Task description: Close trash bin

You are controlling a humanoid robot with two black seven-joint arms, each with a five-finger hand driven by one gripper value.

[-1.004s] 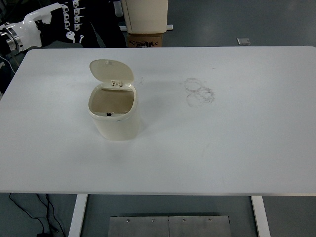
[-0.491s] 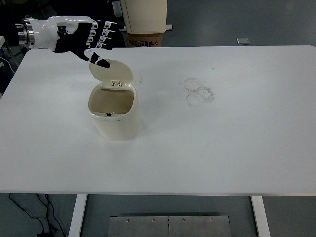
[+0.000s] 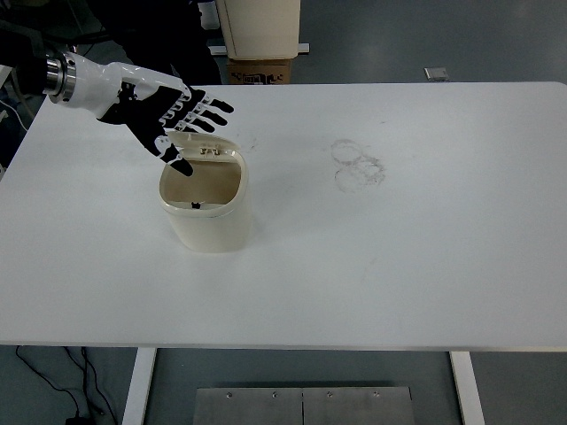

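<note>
Over the bench's (image 3: 425, 266) far-left part, the left hand (image 3: 164, 111) hovers, fingers spread, grasping nothing.
Directly under its fingertips sits the cream trash bin (image 3: 205, 208), upright, long axis vertical, mouth facing up; its hinged lid (image 3: 205, 142) leans partly forward from the far rim, touching or just below the fingers. Faint ring stains (image 3: 357, 165) lie well to the right. No readable writing shows.

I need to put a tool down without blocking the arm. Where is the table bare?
Bare: everything right of the trash bin out to the table's right edge, bar the faint ring marks, and the near strip. Crowded: back left, where the left hand presses the lid.
</note>
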